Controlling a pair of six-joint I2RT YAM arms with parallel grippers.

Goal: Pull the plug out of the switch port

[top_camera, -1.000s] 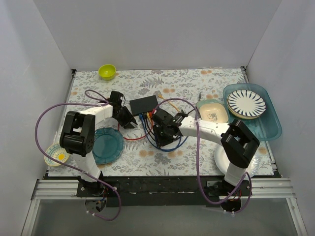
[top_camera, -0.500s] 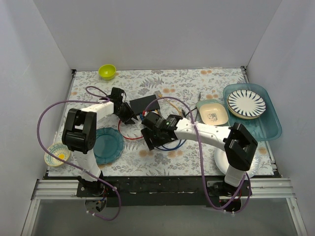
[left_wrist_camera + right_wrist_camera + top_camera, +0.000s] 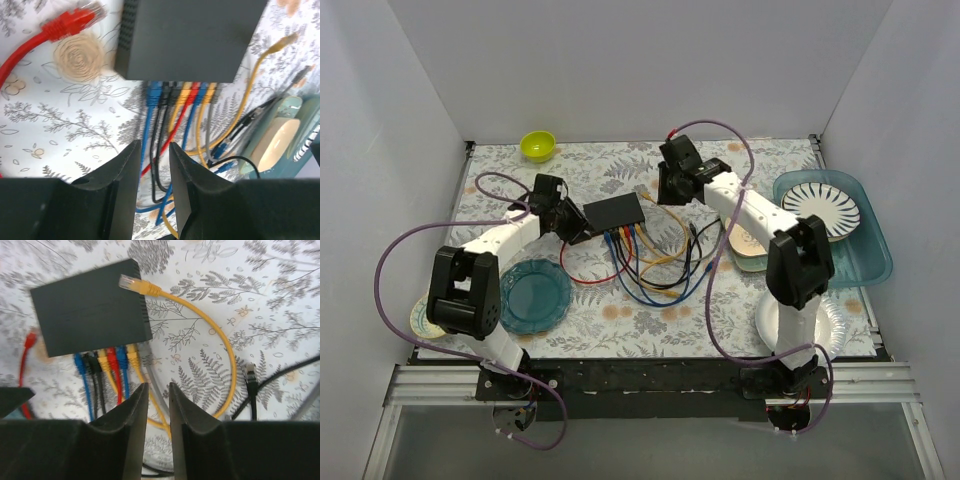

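Since the last frame the right arm has swung from the cables on the near side of the switch point(image 3: 613, 210) round to its far-right side. The left arm is stretched out low, with the left gripper point(image 3: 574, 230) at the switch's left end, jaws nearly together and empty. The switch lies flat between both grippers, a row of coloured plugs point(image 3: 182, 92) in its near edge. A loose yellow plug point(image 3: 132, 284) is just off its far-right corner. The right gripper point(image 3: 668, 190) points down there, jaws a slit apart, holding nothing.
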